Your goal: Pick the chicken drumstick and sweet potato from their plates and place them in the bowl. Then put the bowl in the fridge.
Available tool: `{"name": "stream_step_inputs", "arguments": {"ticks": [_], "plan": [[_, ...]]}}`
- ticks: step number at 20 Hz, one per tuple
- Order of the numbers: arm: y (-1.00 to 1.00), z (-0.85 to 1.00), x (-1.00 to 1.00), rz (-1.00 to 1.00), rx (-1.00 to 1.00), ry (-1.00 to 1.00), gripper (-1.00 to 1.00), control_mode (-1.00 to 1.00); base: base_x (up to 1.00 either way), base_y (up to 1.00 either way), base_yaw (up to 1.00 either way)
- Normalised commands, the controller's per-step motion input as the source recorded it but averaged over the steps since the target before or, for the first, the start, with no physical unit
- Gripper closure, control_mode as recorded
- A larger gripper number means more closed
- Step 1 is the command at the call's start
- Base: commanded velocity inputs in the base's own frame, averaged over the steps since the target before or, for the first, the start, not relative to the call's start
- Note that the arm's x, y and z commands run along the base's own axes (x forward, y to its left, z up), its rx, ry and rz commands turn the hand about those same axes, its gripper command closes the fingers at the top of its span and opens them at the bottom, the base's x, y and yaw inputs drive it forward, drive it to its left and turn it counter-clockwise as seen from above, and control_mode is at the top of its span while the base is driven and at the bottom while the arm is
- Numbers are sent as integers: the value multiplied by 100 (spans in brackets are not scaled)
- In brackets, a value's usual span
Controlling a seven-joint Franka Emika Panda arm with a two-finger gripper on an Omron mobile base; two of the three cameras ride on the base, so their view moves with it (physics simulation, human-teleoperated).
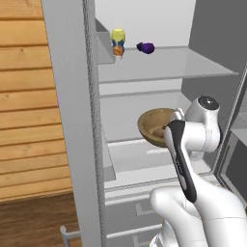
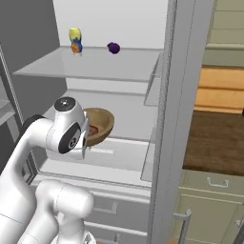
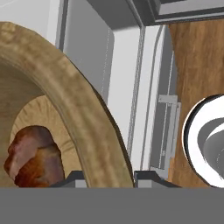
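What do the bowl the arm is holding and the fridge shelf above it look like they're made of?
The round light-brown bowl looks like wood with a matte finish: streaky grain runs along its thick rim in the hand view. The flat pale fridge shelf looks like glass or clear plastic, thin, smooth and slightly see-through, though the rendering leaves that open.

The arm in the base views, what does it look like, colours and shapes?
The arm is glossy white, built of rounded, bulging segments. A curved black strip runs along one link in the left base view. The joints are white too, and a dark disc caps the round joint up top. No cables are visible.
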Motion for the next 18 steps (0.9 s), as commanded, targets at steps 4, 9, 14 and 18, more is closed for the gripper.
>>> {"name": "stream_step_inputs", "arguments": {"ticks": [4,9,14,18], "plan": [[0,0,0,0,0,0,100,100,27,0,8],[0,0,0,0,0,0,100,100,41,0,6],[0,0,0,0,0,0,100,100,25,0,0],[0,0,0,0,0,0,100,100,43,0,0]]}}
